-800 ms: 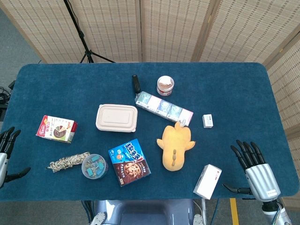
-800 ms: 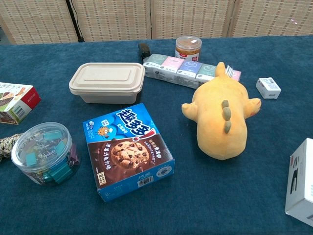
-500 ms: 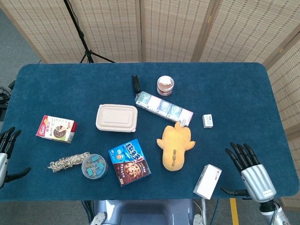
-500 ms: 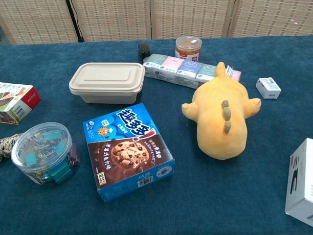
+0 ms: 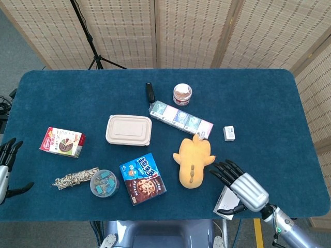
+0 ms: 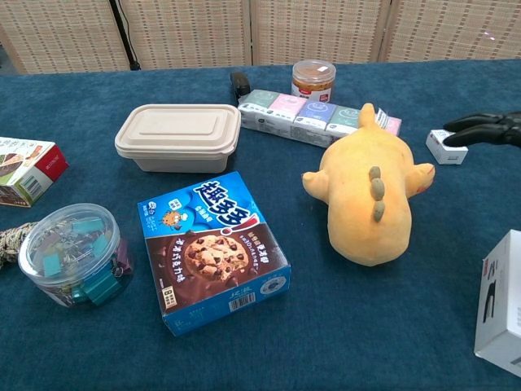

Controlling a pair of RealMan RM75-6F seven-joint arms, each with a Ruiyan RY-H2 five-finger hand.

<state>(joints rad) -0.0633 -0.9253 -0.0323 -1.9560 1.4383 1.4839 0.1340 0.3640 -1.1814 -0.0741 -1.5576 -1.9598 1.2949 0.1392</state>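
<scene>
Head view: we are hovering our right hand [image 5: 243,187], fingers spread and holding nothing, above the white box [image 5: 224,199] at the counter's [image 5: 269,108] near edge, reaching toward the yellow plush dinosaur [image 5: 193,161] just beyond. We are judging that keeping the palm low and centred over its body gives the surest grip. Our left hand [image 5: 5,170] is resting open at the far-left edge.

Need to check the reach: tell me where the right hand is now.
In the head view the right hand hovers open near the table's front right, above the white box, just right of the yellow plush toy.
</scene>
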